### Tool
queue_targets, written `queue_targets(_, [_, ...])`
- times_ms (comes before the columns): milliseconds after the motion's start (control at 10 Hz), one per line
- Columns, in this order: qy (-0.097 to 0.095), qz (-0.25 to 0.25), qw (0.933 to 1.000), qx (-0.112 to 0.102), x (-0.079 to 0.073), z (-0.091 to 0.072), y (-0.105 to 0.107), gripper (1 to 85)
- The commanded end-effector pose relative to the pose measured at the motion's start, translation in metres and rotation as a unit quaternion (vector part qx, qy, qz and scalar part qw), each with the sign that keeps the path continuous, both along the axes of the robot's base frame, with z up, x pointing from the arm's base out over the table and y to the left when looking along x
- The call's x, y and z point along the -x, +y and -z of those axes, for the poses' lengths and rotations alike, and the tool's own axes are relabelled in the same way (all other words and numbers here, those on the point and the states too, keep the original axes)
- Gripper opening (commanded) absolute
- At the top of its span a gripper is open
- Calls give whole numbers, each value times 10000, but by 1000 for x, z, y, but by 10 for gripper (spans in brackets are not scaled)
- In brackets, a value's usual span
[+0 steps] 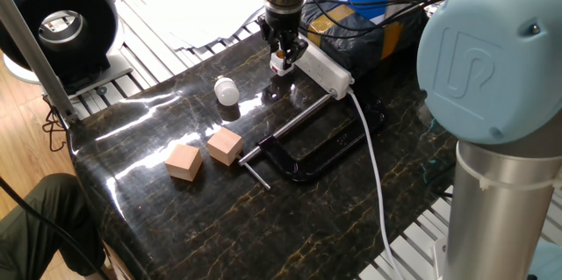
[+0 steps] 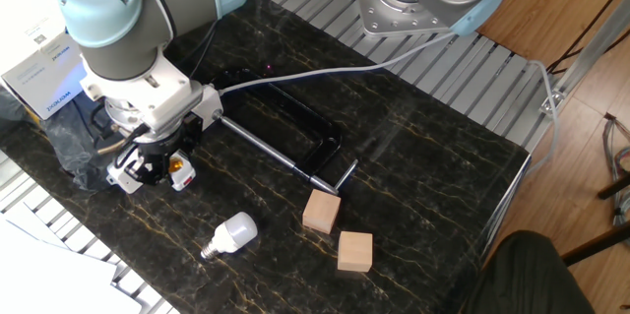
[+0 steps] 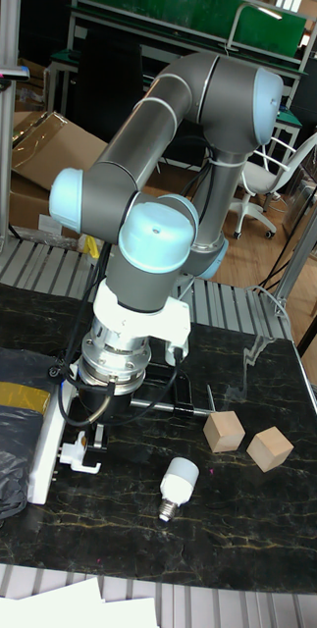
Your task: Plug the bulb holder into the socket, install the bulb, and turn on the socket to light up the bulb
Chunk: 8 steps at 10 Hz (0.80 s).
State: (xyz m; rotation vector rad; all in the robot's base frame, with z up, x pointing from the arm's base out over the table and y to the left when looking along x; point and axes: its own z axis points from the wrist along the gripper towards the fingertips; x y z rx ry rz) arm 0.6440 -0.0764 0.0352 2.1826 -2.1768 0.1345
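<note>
My gripper [image 1: 280, 57] over socket [image 1: 323, 71] end, fingers clamped on bulb holder [image 2: 180, 176]. Bulb [image 2: 228, 235] lies on dark table [image 2: 423, 176], near two wooden cubes [image 2: 322, 212].

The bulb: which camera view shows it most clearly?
The other fixed view: the bulb lies unobstructed, globe and screw base visible. The tall fixed view shows both too. One fixed view shows mostly its globe.

The only mark I can make out is the embossed UR emblem on the round blue joint cap [image 1: 485, 58] of the arm; the print on the white-and-blue box [image 2: 41, 70] is too small to read.
</note>
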Motion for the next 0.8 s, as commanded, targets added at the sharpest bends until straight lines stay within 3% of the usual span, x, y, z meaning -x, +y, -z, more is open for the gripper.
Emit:
queue_targets(0, [49, -22, 10000, -28, 1, -4, -4, 10])
queue_targets(200, [80, -104, 9999, -26, 0, -5, -14, 10])
queue_targets(400, [50, -37, 10000, 57, -3, -5, -4, 10])
queue_targets(500, [50, 47, 9999, -145, 0, 1, 0, 10])
queue_targets(600, [85, 95, 9997, -207, 4, 1, -1, 10])
queue_targets(700, [88, 58, 9999, -122, 4, -4, -8, 10])
